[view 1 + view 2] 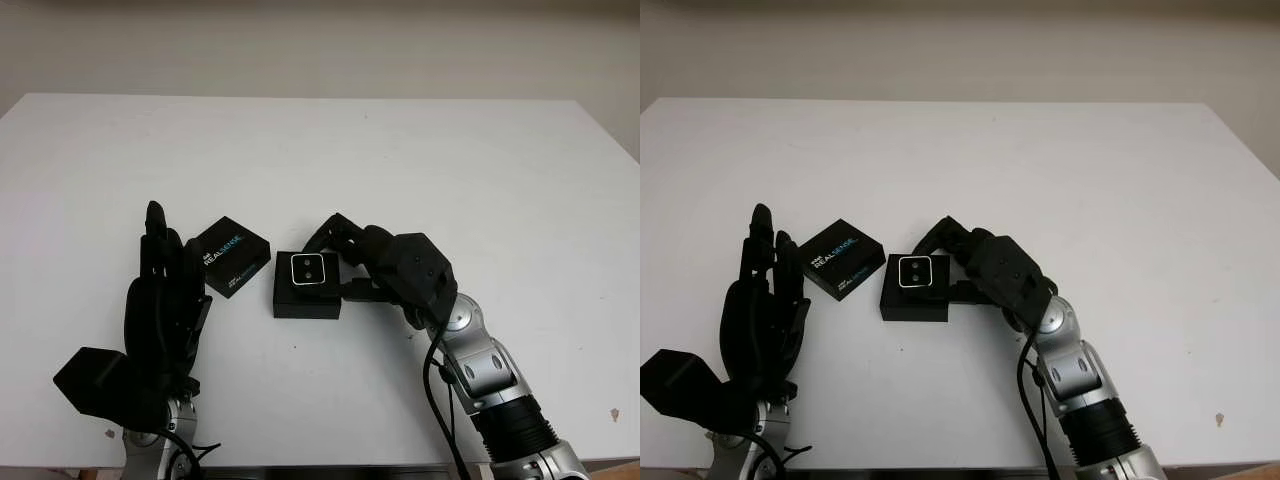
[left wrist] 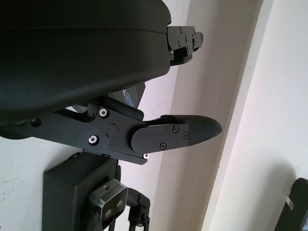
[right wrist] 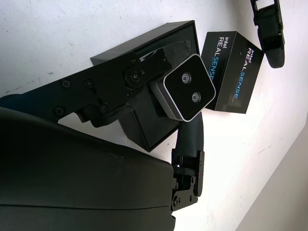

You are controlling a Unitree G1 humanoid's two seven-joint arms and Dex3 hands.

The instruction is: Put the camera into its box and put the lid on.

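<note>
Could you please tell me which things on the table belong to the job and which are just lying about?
Belong to the job:
- camera, held by the right hand over the box
- box, open
- lid, on the table beside the box
- left hand, open, beside the lid

Just lying about:
- nothing else on the white table

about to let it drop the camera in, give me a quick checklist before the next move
1. Right robot hand holds the camera: ok.
2. Camera is over the open box: ok.
3. Camera seated fully down in the box: cannot tell.
4. Lid off and lying on the table beside the box: ok.
5. Left robot hand open, next to the lid and not touching it: ok.
6. Lid on the box: not ok, not yet done.
</note>
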